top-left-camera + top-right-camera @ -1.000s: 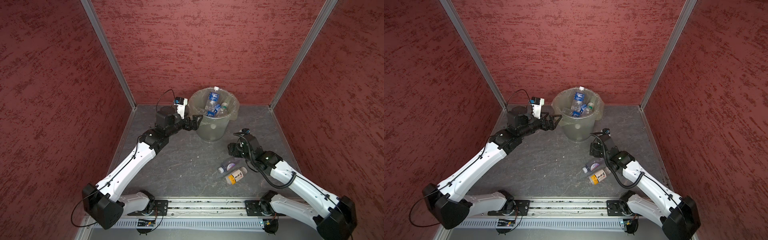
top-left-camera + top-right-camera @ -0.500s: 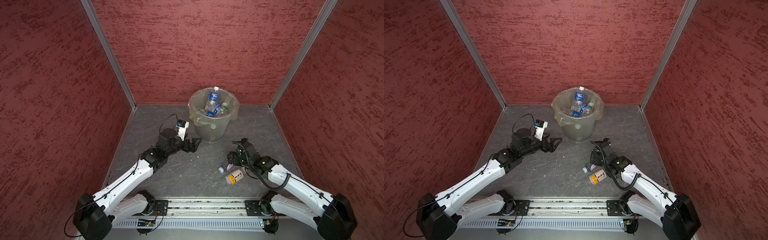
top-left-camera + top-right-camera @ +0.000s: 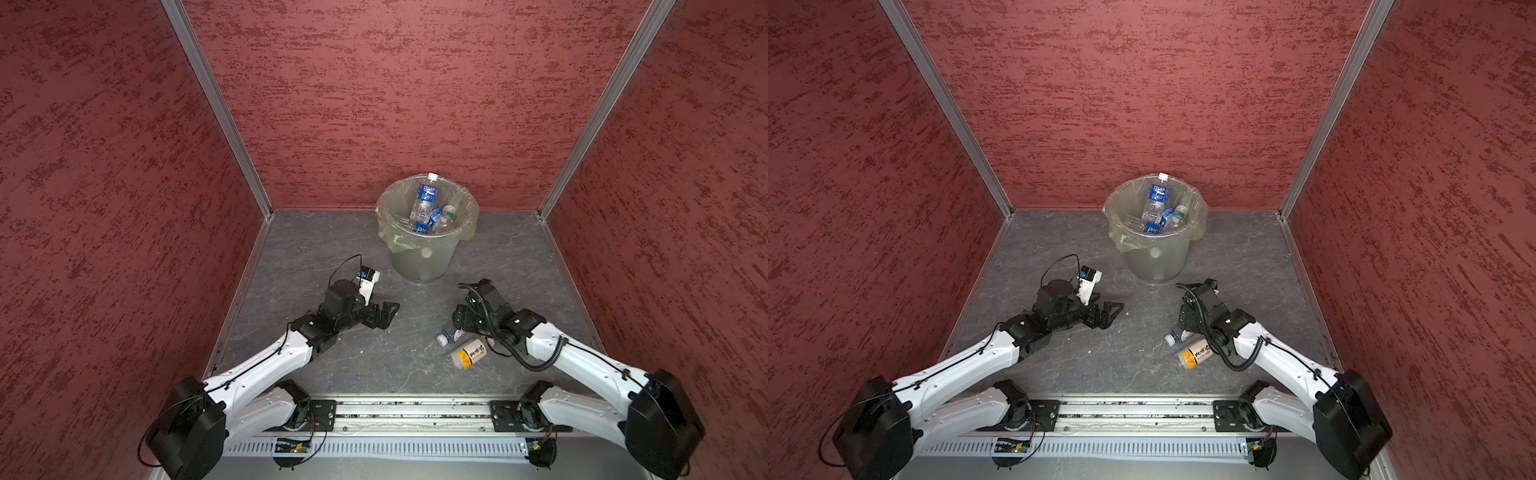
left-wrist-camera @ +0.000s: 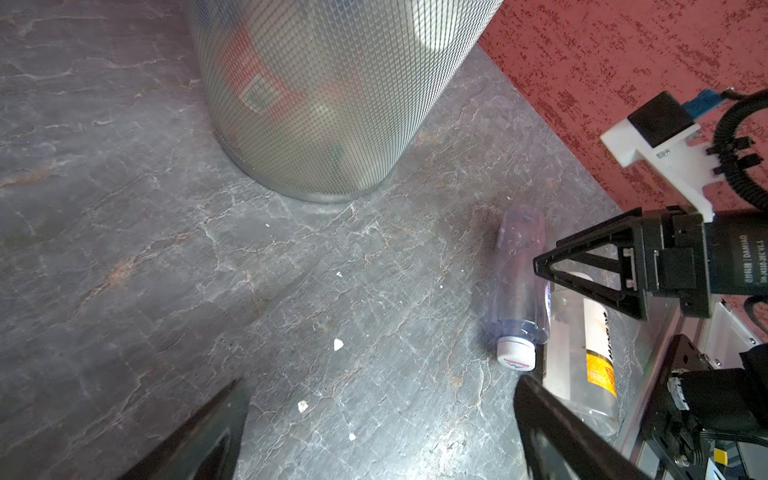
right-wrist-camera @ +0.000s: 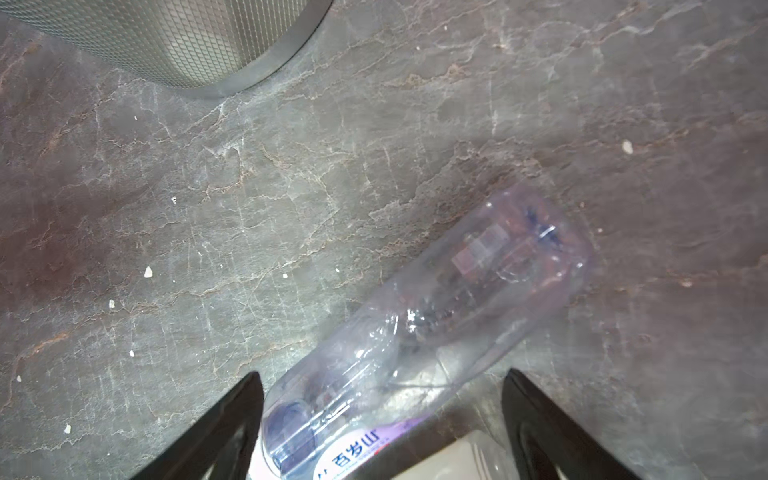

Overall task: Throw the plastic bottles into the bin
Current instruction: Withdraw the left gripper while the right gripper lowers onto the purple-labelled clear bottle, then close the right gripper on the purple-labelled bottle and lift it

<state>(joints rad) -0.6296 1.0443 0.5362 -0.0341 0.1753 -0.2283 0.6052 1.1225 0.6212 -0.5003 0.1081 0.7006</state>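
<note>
Bottles on bench (image 3: 332, 249): a purple bottle (image 3: 448, 335) and a yellow bottle (image 3: 469, 353) lie on their sides, touching side by side, in front and to the right of the bin (image 3: 422, 262).
Look, purple bottle (image 4: 519, 282): clear with a purple tint, a white cap and a label with purple print near the neck. In both top views the cap points toward the left arm's side (image 3: 1176, 335).
Look, yellow bottle (image 3: 1196, 353): clear, with a white and yellow-orange label bearing dark lettering. It lies on the near side of the purple bottle.
Look, binned bottles (image 3: 424, 205): several are heaped inside, mostly clear with blue labels. One blue-labelled bottle leans upright, its white cap above the rim.
Look, bin (image 3: 1154, 257): round, tapered and grey-green, with a translucent bag folded over the rim. It stands at the back middle of the bench, near the rear wall (image 3: 415, 104).
State, right end effector (image 5: 382, 372): jaws wide apart, above the purple bottle, not yet around it.
State, left end effector (image 3: 388, 314): jaws spread wide and empty, low over the bench, left of and in front of the bin.
Change, left arm: a second ago it reached up beside the bin's rim; it has since drawn back and down.
Change, right arm: it stood higher and nearer the bin, and has come down over the purple bottle.
Change, bottles: the loose pair and the heap lie as before.
</note>
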